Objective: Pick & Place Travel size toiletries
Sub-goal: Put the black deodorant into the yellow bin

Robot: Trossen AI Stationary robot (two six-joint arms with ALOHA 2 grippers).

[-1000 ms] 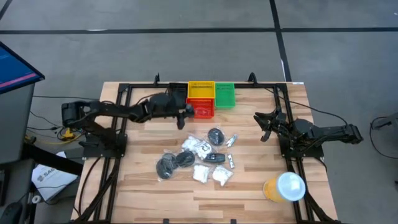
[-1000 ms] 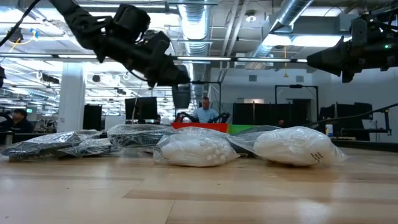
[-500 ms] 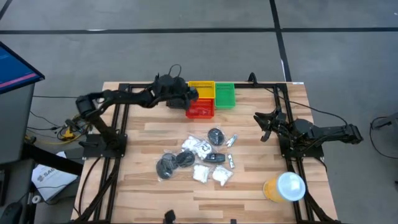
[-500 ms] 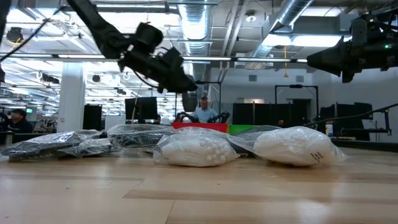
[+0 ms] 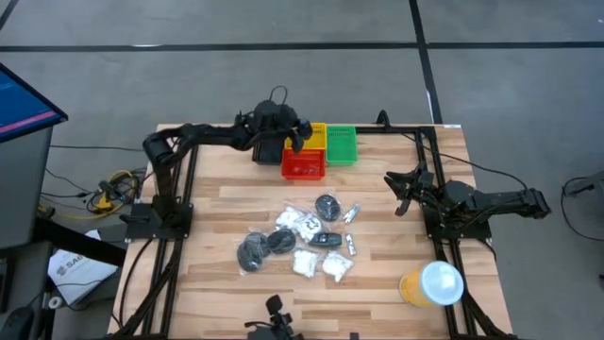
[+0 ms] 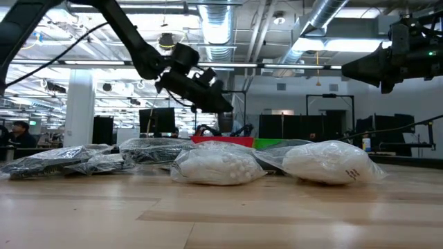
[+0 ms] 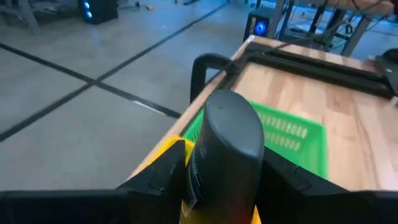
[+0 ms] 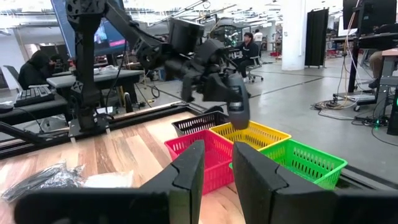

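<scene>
My left gripper (image 5: 293, 138) is over the yellow bin (image 5: 308, 134) at the table's far edge, shut on a dark grey oblong piece (image 7: 231, 149). The right wrist view shows that piece (image 8: 237, 104) hanging above the bins. The other toiletries (image 5: 302, 238) lie in a loose pile mid-table: dark discs, white crinkly packets (image 6: 220, 166), a black oblong piece and little silvery tubes. My right gripper (image 5: 400, 191) waits open near the table's right edge, touching nothing. My left gripper pinches the dark oblong piece between its two fingers (image 7: 163, 177), one on each long side. The fingers slant down from the table's left. The rounded free end (image 7: 231, 112) sticks out past the fingertips. The piece is lifted clear, pointing down above the yellow bin.
Red bin (image 5: 304, 166), green bin (image 5: 341, 144) and a black bin (image 8: 196, 123) stand against the yellow one at the far edge. A large orange cup with a white lid (image 5: 431, 285) stands at the near right corner. Bare wood lies left of the pile.
My left arm has carried the dark oblong piece from beside the red bin toward the far edge and a little right, ending over the yellow bin, with the gripper staying shut on it. The pile and my right arm have not moved.
</scene>
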